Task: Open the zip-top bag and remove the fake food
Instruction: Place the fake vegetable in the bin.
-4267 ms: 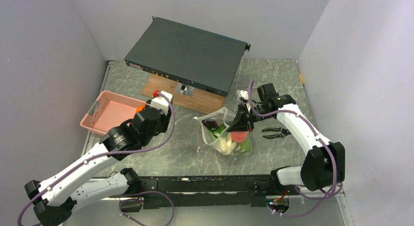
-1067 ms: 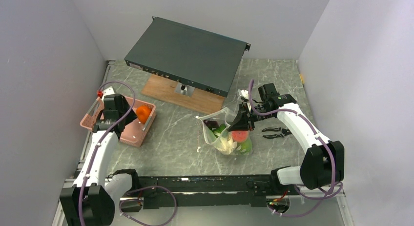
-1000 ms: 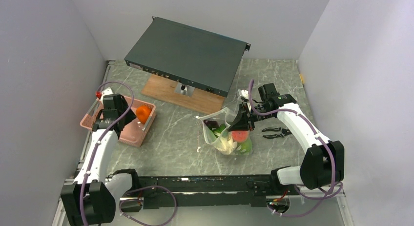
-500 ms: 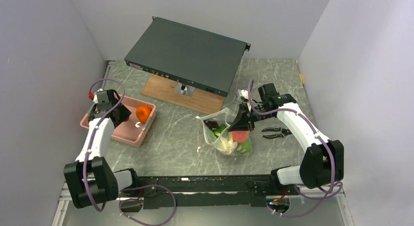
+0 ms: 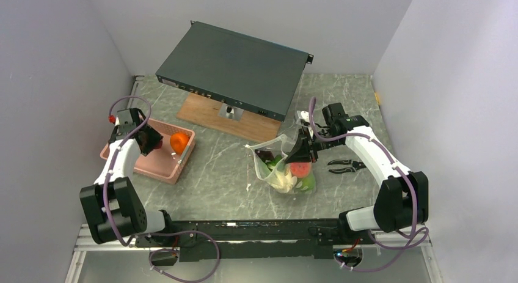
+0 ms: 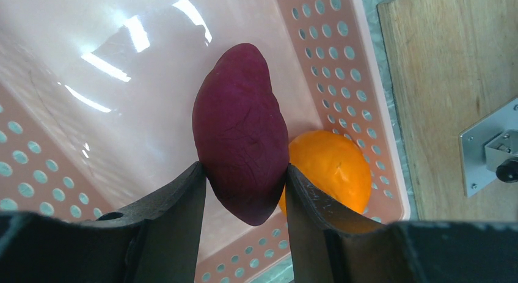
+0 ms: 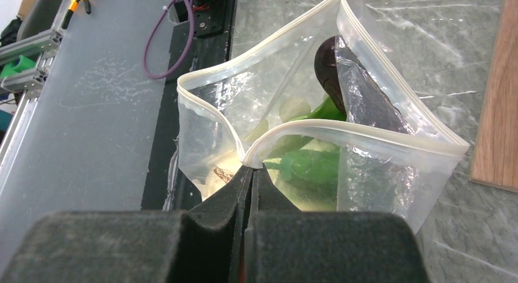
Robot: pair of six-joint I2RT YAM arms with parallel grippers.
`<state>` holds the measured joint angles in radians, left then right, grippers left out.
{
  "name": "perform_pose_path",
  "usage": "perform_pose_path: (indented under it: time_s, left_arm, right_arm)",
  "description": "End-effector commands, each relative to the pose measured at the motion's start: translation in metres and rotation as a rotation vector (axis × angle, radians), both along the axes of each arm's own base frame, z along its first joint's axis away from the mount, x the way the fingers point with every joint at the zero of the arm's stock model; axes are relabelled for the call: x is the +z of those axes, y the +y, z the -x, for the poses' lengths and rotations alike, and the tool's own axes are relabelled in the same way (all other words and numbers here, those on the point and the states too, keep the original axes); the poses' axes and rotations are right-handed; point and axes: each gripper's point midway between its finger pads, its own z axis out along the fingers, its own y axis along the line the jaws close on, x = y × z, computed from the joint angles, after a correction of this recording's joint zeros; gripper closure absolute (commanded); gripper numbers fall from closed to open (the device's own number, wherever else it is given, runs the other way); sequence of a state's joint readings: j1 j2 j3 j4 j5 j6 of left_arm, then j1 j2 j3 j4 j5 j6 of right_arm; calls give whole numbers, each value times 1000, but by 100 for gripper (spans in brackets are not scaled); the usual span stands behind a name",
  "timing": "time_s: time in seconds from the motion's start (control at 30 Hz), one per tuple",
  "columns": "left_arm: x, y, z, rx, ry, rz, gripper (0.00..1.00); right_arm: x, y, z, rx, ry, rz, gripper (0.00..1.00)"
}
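The clear zip-top bag point(image 5: 282, 165) stands open mid-table, with green, red-pink, pale and dark purple fake food inside point(image 7: 305, 164). My right gripper point(image 5: 302, 150) is shut on the bag's zip rim point(image 7: 253, 158) and holds the mouth open. My left gripper point(image 5: 153, 140) is shut on a dark purple-red piece point(image 6: 240, 130) and holds it over the pink mesh basket point(image 5: 139, 161). An orange ball point(image 5: 179, 142) lies in the basket's right corner; it also shows in the left wrist view point(image 6: 330, 167).
A dark flat equipment box point(image 5: 235, 68) rests on a wooden board point(image 5: 229, 123) at the back. Black pliers point(image 5: 343, 166) lie right of the bag, under the right arm. Walls close in on both sides.
My left arm has swung from the table's middle to the basket on the left and pulled back toward the left wall. The orange ball now lies in the basket. The right arm has not moved.
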<state>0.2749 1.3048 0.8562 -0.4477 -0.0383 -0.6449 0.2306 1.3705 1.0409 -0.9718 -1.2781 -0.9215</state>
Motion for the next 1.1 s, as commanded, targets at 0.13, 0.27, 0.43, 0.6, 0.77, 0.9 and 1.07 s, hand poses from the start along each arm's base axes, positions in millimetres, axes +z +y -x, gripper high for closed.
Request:
perform_pose_path:
  time_s: [0.13, 0.27, 0.43, 0.6, 0.77, 0.9, 1.07]
  left_arm:
    - [17, -1, -30, -2, -95, 59, 65]
    - [16, -2, -35, -8, -98, 78, 51]
    - [17, -2, -40, -16, -104, 86, 41]
    - [19, -2, -40, -23, -108, 87, 28]
    - [22, -3, -39, -31, -118, 86, 19]
    - [28, -4, -38, -52, -131, 79, 13]
    - [38, -6, -33, -89, -151, 52, 9]
  right_arm:
    - [9, 1, -10, 5, -67, -10, 100]
    - [8, 1, -10, 4, -64, -7, 100]
    - [8, 0, -12, 1, -65, -4, 100]
    - [8, 1, -11, 2, -68, -3, 100]
    - [8, 0, -11, 1, -70, -3, 100]
    - [9, 0, -10, 2, -74, -5, 100]
    - [10, 0, -9, 2, -78, -6, 100]
